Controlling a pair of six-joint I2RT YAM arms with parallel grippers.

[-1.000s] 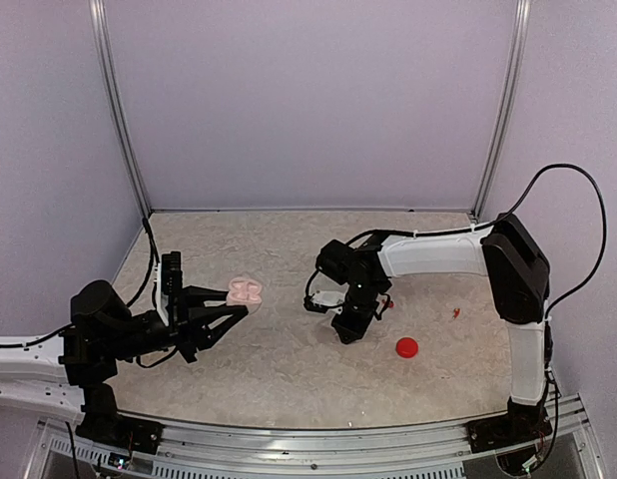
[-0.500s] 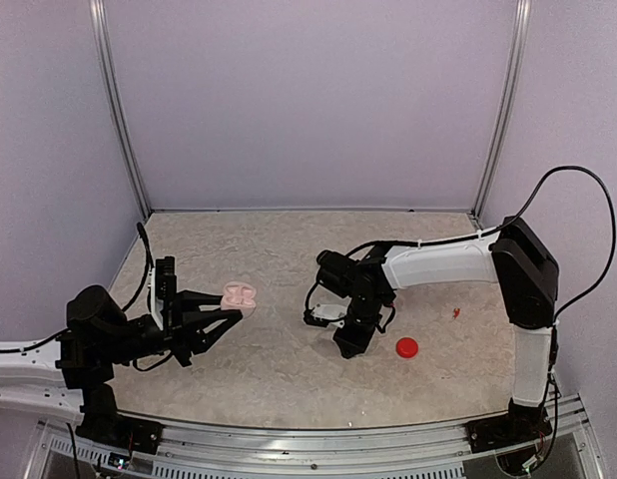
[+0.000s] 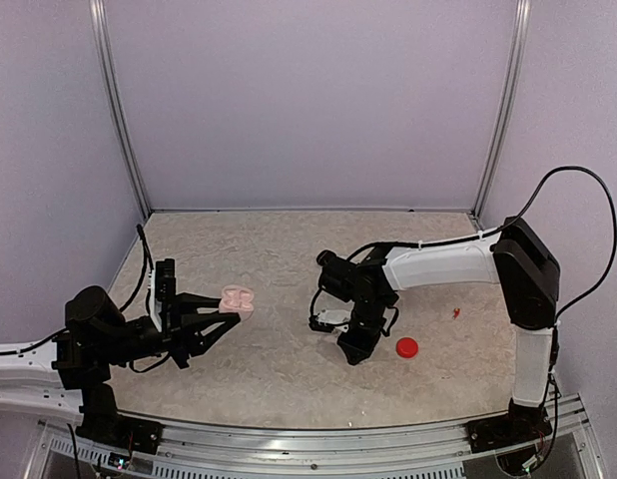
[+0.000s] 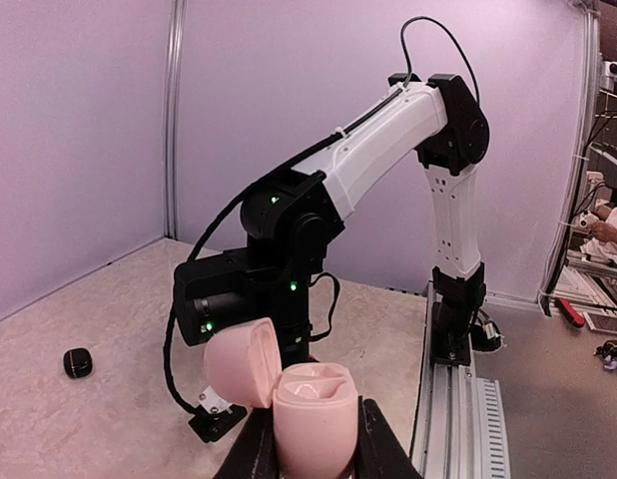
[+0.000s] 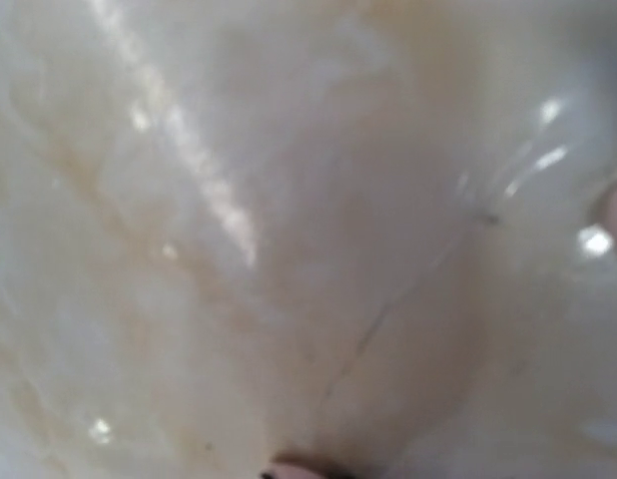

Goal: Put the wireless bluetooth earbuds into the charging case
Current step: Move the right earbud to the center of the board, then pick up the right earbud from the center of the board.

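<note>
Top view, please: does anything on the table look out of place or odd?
A tiny red earbud lies alone at far right, well apart from the open pink case held by the left tool.

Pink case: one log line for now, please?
left gripper: holds open pink case | right gripper: low at table, grip unclear | red case: beside it
</note>
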